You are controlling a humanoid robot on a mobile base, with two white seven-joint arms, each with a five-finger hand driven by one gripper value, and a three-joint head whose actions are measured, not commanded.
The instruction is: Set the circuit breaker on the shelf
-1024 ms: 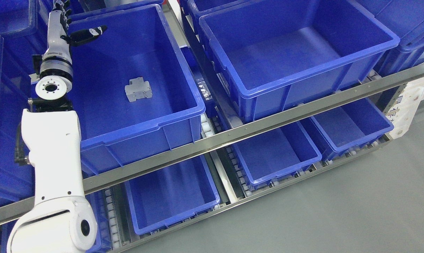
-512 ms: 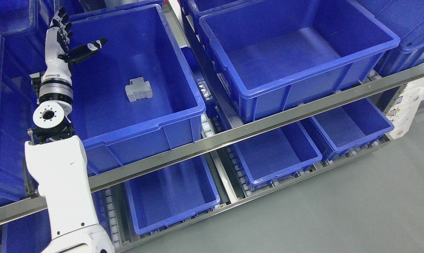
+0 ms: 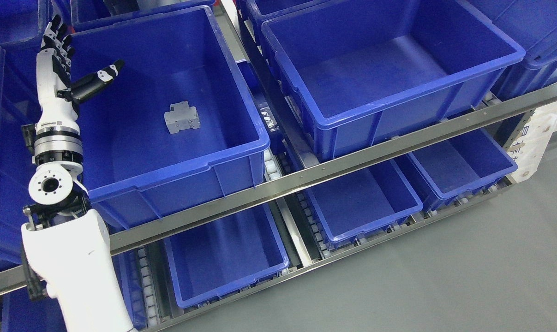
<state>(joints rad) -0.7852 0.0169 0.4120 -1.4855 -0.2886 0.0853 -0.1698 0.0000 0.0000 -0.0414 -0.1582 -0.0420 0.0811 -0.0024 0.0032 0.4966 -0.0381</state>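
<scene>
item: circuit breaker [image 3: 182, 117], light grey, small moulded body with notched top edge. location: lying on the floor of the left upper bin [image 3: 176, 152], roughly central, apart from all four walls. nothing touches it.

item: left upper bin, blue plastic, open top, sits on the upper level of the shelf rack [image 3: 306, 173] behind the angled steel rail. contents: the circuit breaker only.

item: left hand [image 3: 59, 69], white palm with black finger segments. position: raised over the far left corner of the left upper bin, above the rim, well apart from the circuit breaker. state: fingers extended and spread, thumb [image 3: 98, 79] stuck out to the right over the bin interior; it holds nothing. the white forearm and wrist joint run down the left edge of the view to the bottom.

item: right upper bin [image 3: 389, 120], blue, same type, beside the first on the same level, separated by a roller track.

item: lower bins [image 3: 227, 258], blue, three visible on the level beneath the rail, partly hidden by it.

item: further blue bins at the left edge and top corners, cropped.

item: grey floor [image 3: 444, 276], lower right.
</scene>
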